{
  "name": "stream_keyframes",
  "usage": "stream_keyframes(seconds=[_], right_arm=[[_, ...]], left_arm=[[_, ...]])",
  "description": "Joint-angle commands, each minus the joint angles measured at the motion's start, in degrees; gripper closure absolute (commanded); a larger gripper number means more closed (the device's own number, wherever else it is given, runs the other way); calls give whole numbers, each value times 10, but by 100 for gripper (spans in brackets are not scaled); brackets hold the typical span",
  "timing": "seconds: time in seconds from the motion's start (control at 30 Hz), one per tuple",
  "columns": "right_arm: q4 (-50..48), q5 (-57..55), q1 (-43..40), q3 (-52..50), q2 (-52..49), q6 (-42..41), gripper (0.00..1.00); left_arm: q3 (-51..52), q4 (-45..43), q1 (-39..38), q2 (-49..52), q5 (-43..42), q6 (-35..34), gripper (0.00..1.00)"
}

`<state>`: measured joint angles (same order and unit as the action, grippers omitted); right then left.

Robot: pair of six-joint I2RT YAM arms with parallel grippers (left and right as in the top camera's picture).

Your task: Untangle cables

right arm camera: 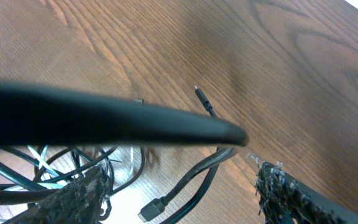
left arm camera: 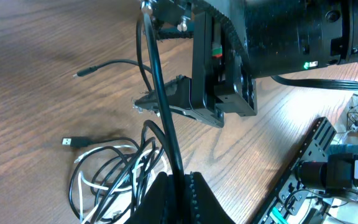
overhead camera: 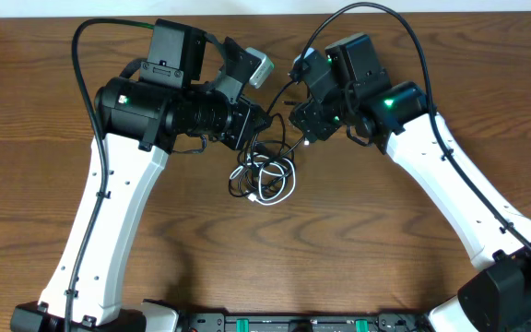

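The cables (overhead camera: 264, 177) lie in a loose tangle of black cords and one white cord on the wooden table, between the two arms. In the left wrist view the tangle (left arm camera: 107, 174) sits lower left, and my left gripper (left arm camera: 180, 182) is shut on one black cable (left arm camera: 160, 93) that runs taut up the frame. My left gripper (overhead camera: 258, 120) hovers well above the pile. My right gripper (overhead camera: 307, 129) is close beside it. In the right wrist view my right gripper (right arm camera: 182, 190) stands open, with a black cable and its plug (right arm camera: 154, 211) lying between the fingers (right arm camera: 79, 193), untouched.
A small plug (left arm camera: 69, 142) and a thin cable tip (left arm camera: 82, 73) lie loose on the wood beside the tangle. Another cable tip (right arm camera: 197, 91) points away on bare table. A blurred black cord (right arm camera: 104, 121) crosses close to the right wrist camera. Equipment lines the table's front edge (overhead camera: 275, 323).
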<state>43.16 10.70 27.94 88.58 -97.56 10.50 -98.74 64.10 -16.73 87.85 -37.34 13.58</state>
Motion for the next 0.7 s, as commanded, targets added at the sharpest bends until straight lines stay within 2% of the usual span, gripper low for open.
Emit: stream_keyframes(seconds=[0.0,0.67], right_arm=[[10,0,-7,11,0,-13,26],[42,2,-5,5,-26,-19,28]], left_arm=[[-18,-1,-7,-13,-9,8,93],[-18,-16,-11,-15,40,7,93]])
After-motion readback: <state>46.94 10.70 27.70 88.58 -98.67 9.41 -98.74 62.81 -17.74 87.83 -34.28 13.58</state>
